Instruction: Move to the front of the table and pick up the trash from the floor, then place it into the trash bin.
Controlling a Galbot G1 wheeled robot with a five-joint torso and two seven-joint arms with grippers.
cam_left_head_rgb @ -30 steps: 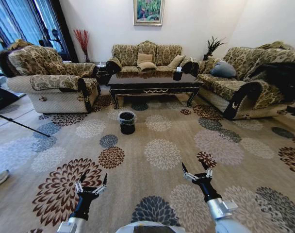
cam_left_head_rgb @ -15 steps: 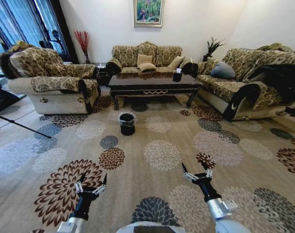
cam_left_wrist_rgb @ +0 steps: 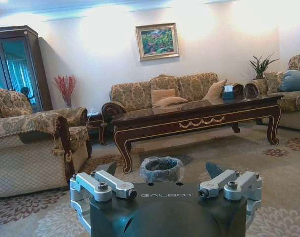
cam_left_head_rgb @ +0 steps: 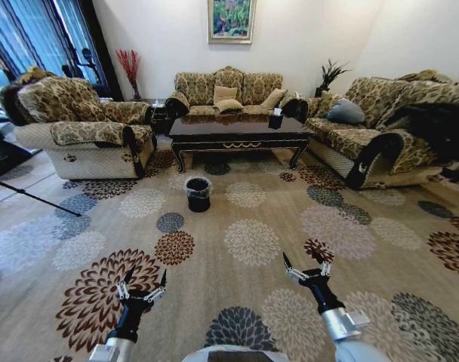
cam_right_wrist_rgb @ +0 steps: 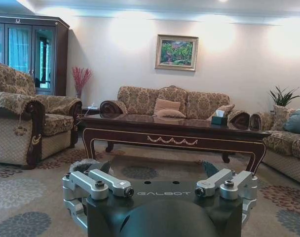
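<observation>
Trash bin (cam_left_head_rgb: 198, 193) stands on open carpet (cam_left_head_rgb: 252, 241) before the table (cam_left_head_rgb: 239, 136).

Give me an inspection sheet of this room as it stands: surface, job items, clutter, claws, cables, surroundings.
Surface: patterned floral carpet.
Job's things: table stands ahead between the sofas; trash bin on the carpet before its left end, bag-lined. Trash on floor: nothing seen.
Clutter: tissue box on the table's right end.
Claws: left claw and right claw both open, empty, held low over the carpet.
Cables: nothing seen.
Surroundings: three sofas, framed picture, potted plant, dark cabinet.
</observation>
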